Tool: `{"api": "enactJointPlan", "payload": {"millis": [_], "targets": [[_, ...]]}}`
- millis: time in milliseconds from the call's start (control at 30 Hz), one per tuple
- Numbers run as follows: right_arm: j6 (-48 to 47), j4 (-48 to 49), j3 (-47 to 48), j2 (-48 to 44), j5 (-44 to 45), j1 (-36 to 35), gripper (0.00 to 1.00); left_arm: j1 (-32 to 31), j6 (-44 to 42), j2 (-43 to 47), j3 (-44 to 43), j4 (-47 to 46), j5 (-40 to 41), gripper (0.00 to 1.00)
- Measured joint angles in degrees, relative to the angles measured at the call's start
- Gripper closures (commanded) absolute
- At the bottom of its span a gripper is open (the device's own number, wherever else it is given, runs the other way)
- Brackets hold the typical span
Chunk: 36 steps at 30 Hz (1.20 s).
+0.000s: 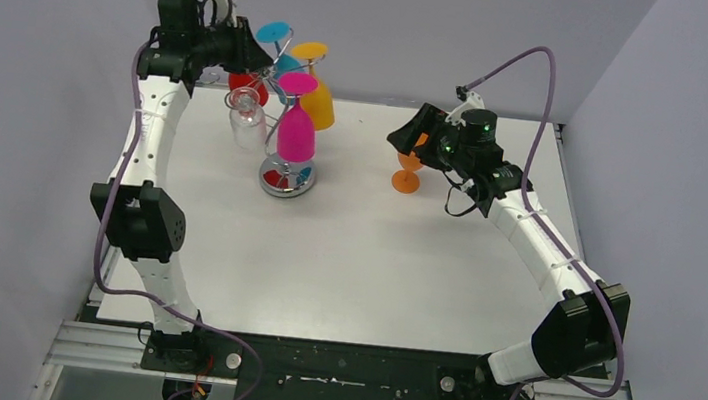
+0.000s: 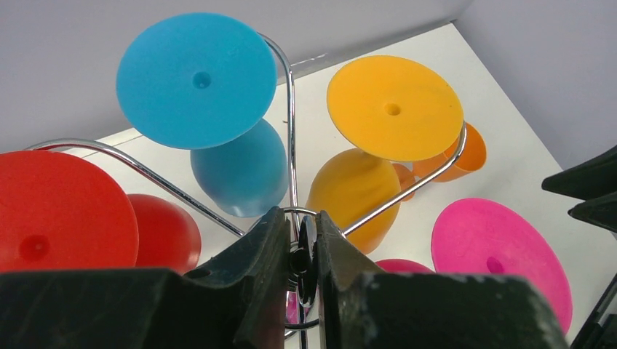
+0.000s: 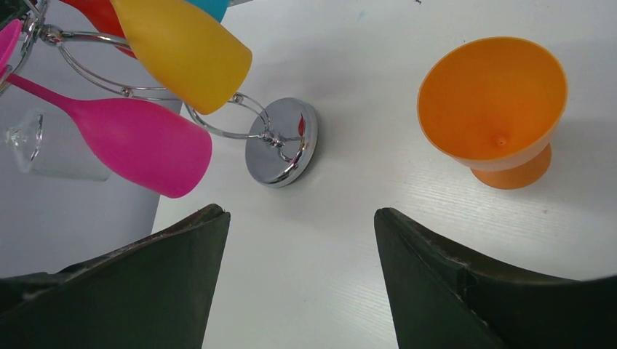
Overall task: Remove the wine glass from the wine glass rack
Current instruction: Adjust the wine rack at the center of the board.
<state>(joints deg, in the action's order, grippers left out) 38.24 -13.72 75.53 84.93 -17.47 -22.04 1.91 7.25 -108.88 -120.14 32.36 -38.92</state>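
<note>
Holding the rack (image 1: 287, 177) at its top: the left gripper (image 2: 300, 225) has its fingers pinched on the thin wire where the curled arms meet. The right gripper (image 3: 300, 214) is spread wide with nothing in it, over the table (image 1: 373, 263) between the rack base and the orange glass (image 3: 491, 102). That glass stands upright, well apart from the rack. 5 glasses hang upside down on the arms: blue glass (image 2: 196, 80), yellow glass (image 2: 393, 109), pink glass (image 1: 296, 133), red glass (image 2: 58, 211), clear glass (image 1: 247, 112).

Risks as I see them:
- The pinch is on thin round wire, so a sideways pull could make it slip and the rack rock on its base.
- The pink and clear glasses hang close together, so sliding 1 out may knock the other.
- A foot could snag in the curled arm.
- The right arm's swing toward the rack could tip the orange glass.
</note>
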Motion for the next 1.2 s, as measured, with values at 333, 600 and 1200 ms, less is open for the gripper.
{"api": "enactJointPlan", "payload": {"millis": [333,600,1200], "targets": [[0.04,0.02,0.0,0.0,-0.48,0.0,0.25,-7.37,-4.7,0.96,0.24,2.1,4.66,1.0],[0.87,2.67,-0.02,-0.2,-4.48,0.0,0.25,-8.96,-4.22,5.84,6.84,0.28,8.28,1.0],[9.84,18.71,-3.67,-1.16,-19.52,-2.1,0.26,-8.94,1.7,12.96,14.8,-5.66,10.14,0.65]]}}
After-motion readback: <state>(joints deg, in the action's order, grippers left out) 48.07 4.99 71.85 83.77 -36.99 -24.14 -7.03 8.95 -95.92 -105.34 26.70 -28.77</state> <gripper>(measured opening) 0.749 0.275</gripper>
